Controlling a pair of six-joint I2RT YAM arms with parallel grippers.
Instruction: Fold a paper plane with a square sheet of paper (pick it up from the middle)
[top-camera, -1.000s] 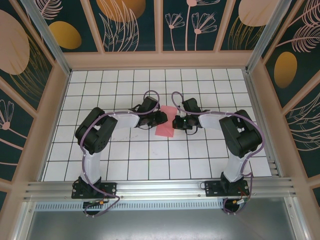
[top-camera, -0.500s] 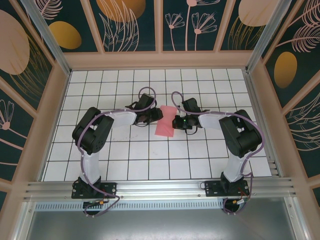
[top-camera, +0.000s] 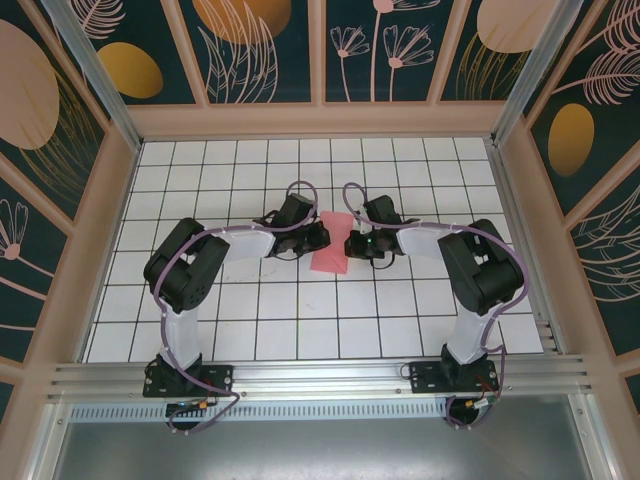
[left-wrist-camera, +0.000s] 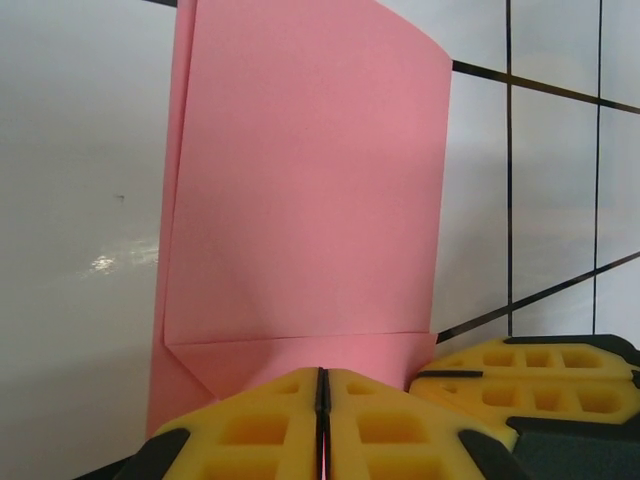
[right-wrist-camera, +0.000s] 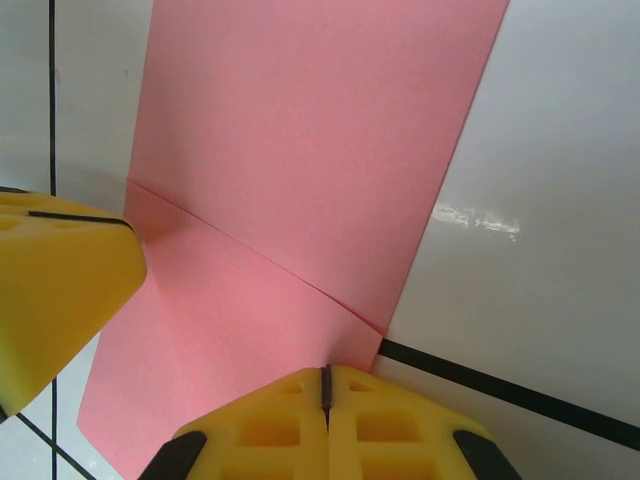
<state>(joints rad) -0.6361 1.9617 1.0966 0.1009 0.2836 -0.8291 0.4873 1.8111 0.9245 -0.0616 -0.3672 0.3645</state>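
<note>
The square sheet of paper (top-camera: 330, 256) lies pink on the white tiles, folded to a narrow rectangle. In the left wrist view the paper (left-wrist-camera: 300, 180) runs away from my left gripper (left-wrist-camera: 322, 385). Its yellow pads are nearly shut, with a pink sliver between them, and a short end flap rises to them. My right gripper (right-wrist-camera: 325, 372) is shut on the same flap of paper (right-wrist-camera: 300, 130), beside a crease. From above, the left gripper (top-camera: 318, 237) and the right gripper (top-camera: 351, 245) face each other across the sheet. The paper plane is still being folded.
The white grid tabletop (top-camera: 250, 300) is fenced by wooden walls (top-camera: 310, 120) at the back and both sides. An aluminium rail (top-camera: 320, 378) carries the arm bases at the near edge. The right finger (left-wrist-camera: 530, 370) stands close beside my left pads.
Half a second ago my left gripper had drawn back to the left, off the sheet. It has come back to the paper's left edge and is closing. The right arm has held still.
</note>
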